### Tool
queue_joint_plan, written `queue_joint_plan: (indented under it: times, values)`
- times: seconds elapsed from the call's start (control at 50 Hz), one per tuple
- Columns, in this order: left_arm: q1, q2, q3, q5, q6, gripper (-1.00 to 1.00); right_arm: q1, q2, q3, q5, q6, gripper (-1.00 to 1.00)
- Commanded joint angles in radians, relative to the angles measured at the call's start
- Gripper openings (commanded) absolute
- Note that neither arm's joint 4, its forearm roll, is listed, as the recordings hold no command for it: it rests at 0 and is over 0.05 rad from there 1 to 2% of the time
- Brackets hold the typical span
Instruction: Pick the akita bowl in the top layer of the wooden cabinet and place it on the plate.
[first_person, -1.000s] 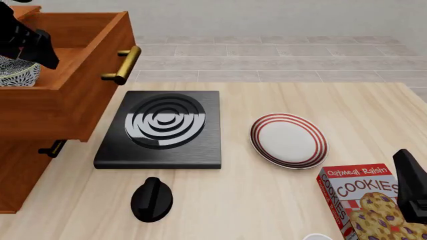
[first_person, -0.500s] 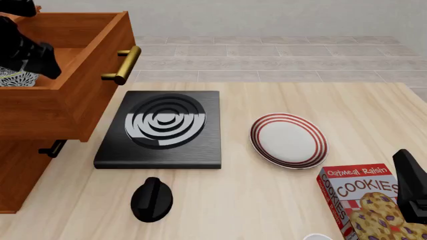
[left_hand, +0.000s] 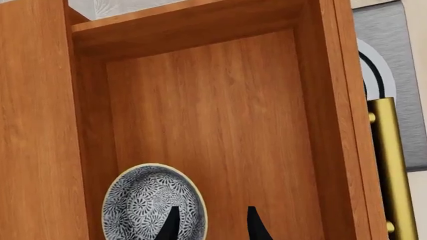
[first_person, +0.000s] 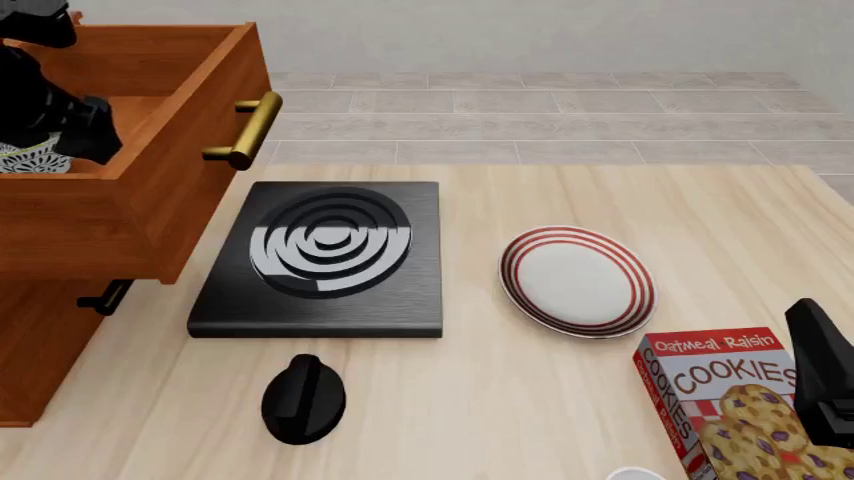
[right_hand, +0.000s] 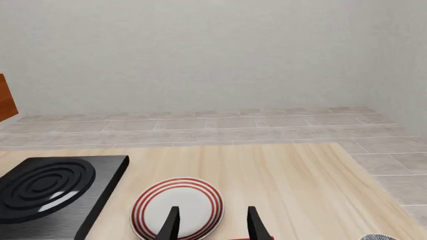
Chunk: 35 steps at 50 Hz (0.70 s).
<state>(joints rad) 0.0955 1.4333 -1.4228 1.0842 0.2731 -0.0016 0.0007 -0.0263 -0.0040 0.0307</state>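
The akita bowl (left_hand: 143, 202) sits on the floor of the top layer (left_hand: 220, 115), the pulled-out drawer (first_person: 147, 200) of the wooden cabinet (first_person: 40, 340). My left gripper (left_hand: 212, 224) is open just above the bowl, with one finger over its inside and the other outside its rim. In the front view the left arm hides most of the bowl (first_person: 24, 160). The plate (first_person: 578, 280) lies on the table right of the stove. My right gripper (right_hand: 212, 225) is open and holds nothing, hovering short of the plate (right_hand: 177, 207).
A black square stove (first_person: 327, 255) lies between the cabinet and the plate, with a black knob (first_person: 304, 398) in front of it. A cookie box (first_person: 727, 405) stands at the front right beside the right arm (first_person: 825, 385). The drawer's brass handle (first_person: 247, 128) sticks out over the stove.
The left arm has sunk a little deeper into the drawer and covers more of the bowl. The right arm has not moved.
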Motion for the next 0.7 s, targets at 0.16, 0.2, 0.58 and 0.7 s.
queue_joint_plan:
  times: [0.16, 0.2, 0.58, 0.7]
  values:
    - [-0.007, -0.011, 0.042, -0.045, -0.001, 1.00, 0.000, 0.000, 0.000, 0.000, 0.000, 1.00]
    - [-0.012, -0.010, 0.044, -0.048, -0.006, 1.00, 0.001, 0.000, 0.000, 0.000, 0.000, 1.00]
    - [-0.070, -0.034, 0.053, -0.071, 0.016, -1.00, 0.000, 0.000, 0.000, 0.000, 0.000, 1.00]
    - [-0.082, -0.039, 0.047, -0.071, 0.013, -1.00, 0.000, 0.000, 0.000, 0.000, 0.000, 1.00]
